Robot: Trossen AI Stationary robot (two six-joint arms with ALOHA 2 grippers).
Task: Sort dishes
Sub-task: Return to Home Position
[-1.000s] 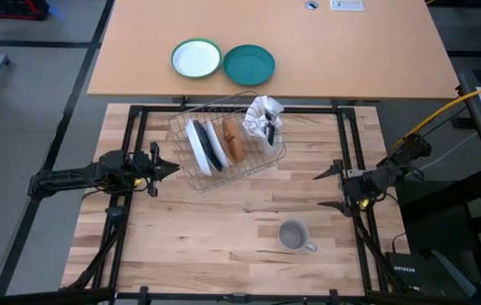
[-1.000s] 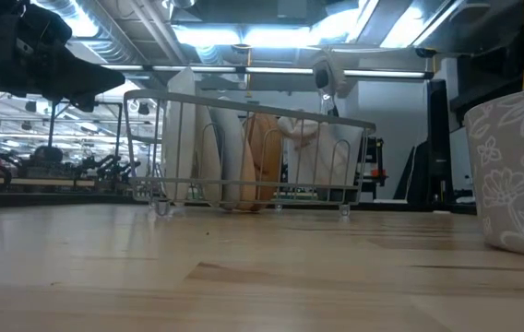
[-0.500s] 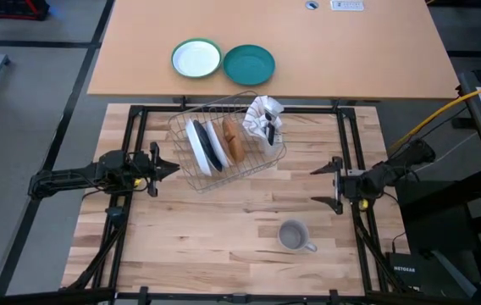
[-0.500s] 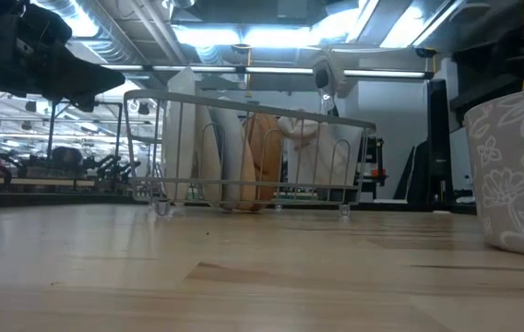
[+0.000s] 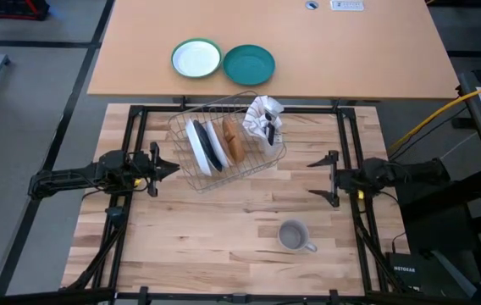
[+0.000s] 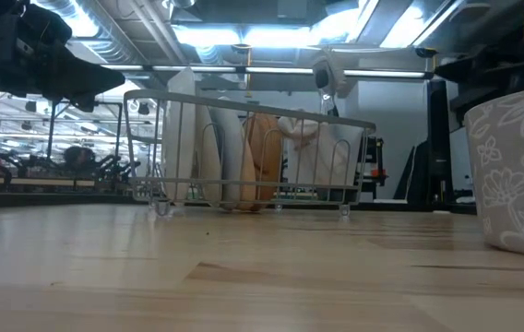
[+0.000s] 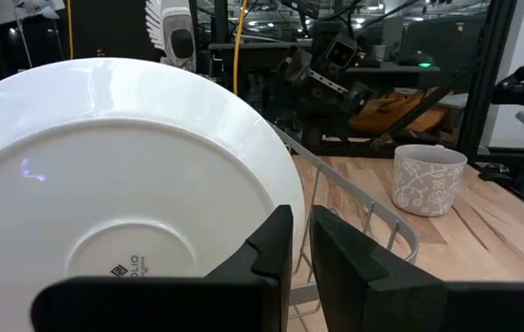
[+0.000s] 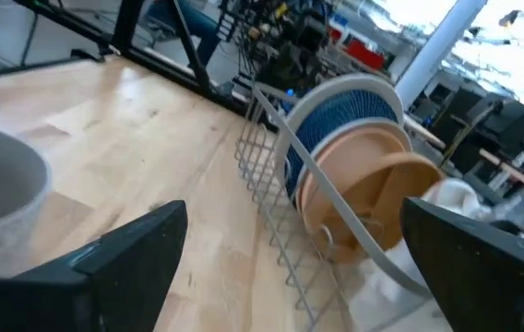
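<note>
A wire rack [image 5: 223, 142] stands at the table's far middle. On edge in it are a white plate [image 5: 196, 146], a dark blue plate [image 5: 210, 146] and a tan plate [image 5: 234, 142], with a white bundle [image 5: 263, 119] at its right end. A grey patterned mug [image 5: 293, 235] stands upright on the table, near right. My left gripper [image 5: 173, 167] is shut, just left of the rack, facing the white plate's underside [image 7: 105, 212]. My right gripper [image 5: 312, 178] is open and empty, right of the rack and beyond the mug; its wrist view shows the blue and tan plates [image 8: 354, 175].
A green-rimmed white plate [image 5: 196, 58] and a teal plate [image 5: 249, 64] lie on the tan table beyond the workbench. Black frame rails [image 5: 346, 144] run along the bench's left, right and far sides. Bare wood lies between the rack and the near edge.
My right gripper has moved a little toward the table's left and far edges, and its arm has swung round until it lies level across the table, fingers pointing left. The left arm, the rack and the mug have stayed where they were.
</note>
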